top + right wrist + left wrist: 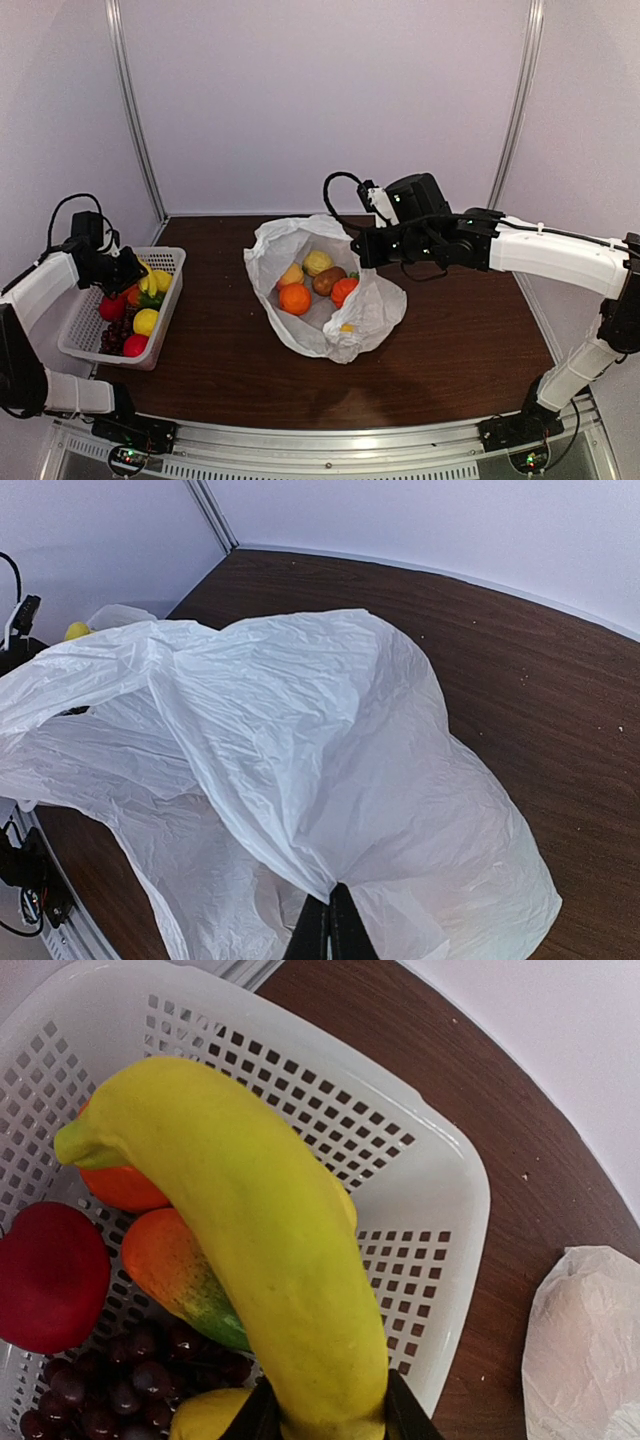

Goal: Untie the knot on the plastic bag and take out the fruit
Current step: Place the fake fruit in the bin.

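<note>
The white plastic bag (375,305) lies open mid-table; no knot shows on it. Inside lies fruit: a ribbed orange one (294,298), a brown kiwi (327,281), a yellowish one (318,262) and an orange-red one (344,290). My right gripper (358,245) is shut on the bag's far rim and holds it raised; in the right wrist view its tips (330,905) pinch a fold of the bag (330,740). My left gripper (325,1415) is shut on a yellow banana (250,1230), held over the white basket (440,1190).
The slatted basket (170,262) stands at the left edge and holds a red apple (45,1275), dark grapes (120,1380), a mango (175,1270) and a lemon (210,1415). Brown tabletop (470,330) lies right of the bag. Walls close the back and sides.
</note>
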`<state>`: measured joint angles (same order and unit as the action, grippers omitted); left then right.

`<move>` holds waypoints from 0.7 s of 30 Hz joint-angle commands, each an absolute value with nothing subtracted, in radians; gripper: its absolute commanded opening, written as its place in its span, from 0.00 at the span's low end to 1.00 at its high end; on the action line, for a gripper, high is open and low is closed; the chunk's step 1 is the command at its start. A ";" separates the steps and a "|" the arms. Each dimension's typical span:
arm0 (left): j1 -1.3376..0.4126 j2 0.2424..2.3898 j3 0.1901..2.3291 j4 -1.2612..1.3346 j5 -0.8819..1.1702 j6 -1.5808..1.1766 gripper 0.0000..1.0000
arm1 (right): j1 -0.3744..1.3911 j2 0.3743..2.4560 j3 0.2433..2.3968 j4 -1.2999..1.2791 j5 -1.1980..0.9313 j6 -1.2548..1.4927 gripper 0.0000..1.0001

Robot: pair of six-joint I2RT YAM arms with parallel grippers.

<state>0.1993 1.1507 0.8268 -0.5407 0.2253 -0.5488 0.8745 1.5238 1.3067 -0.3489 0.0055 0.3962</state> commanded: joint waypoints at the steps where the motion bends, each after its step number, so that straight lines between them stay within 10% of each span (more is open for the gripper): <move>1: 0.205 1.199 0.871 -0.437 0.193 -0.537 0.19 | 0.868 1.495 1.325 -0.366 0.025 0.392 0.00; 21: 0.141 1.399 0.916 -0.349 0.237 -0.529 0.23 | 0.868 1.517 1.350 -0.375 0.012 0.405 0.00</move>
